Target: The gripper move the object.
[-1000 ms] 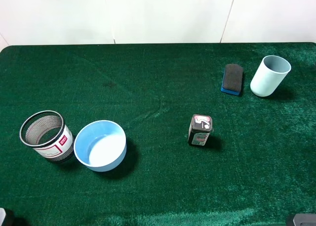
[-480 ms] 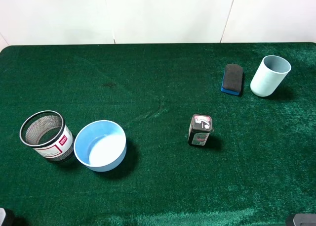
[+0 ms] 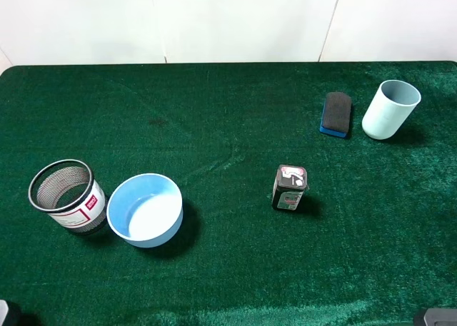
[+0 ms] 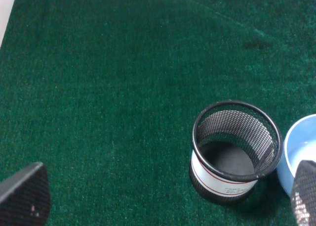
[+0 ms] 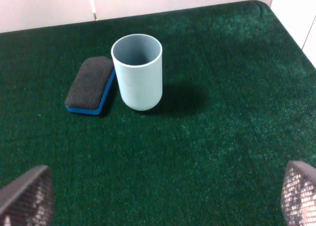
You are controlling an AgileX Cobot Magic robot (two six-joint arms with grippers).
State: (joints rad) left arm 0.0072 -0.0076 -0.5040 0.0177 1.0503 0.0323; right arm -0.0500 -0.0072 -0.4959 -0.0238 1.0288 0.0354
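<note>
The pale blue-green cup stands upright at the far right of the green table. In the right wrist view the cup is well ahead of my right gripper, whose fingers are spread wide and empty. My left gripper is also open and empty, with its fingertips low at the frame corners, near the black mesh cup. In the exterior high view only small bits of both arms show at the bottom corners.
A black-and-blue eraser lies just left of the cup, also in the right wrist view. A small dark box stands mid-table. The blue bowl and mesh cup sit front left. The table's edge is near the cup.
</note>
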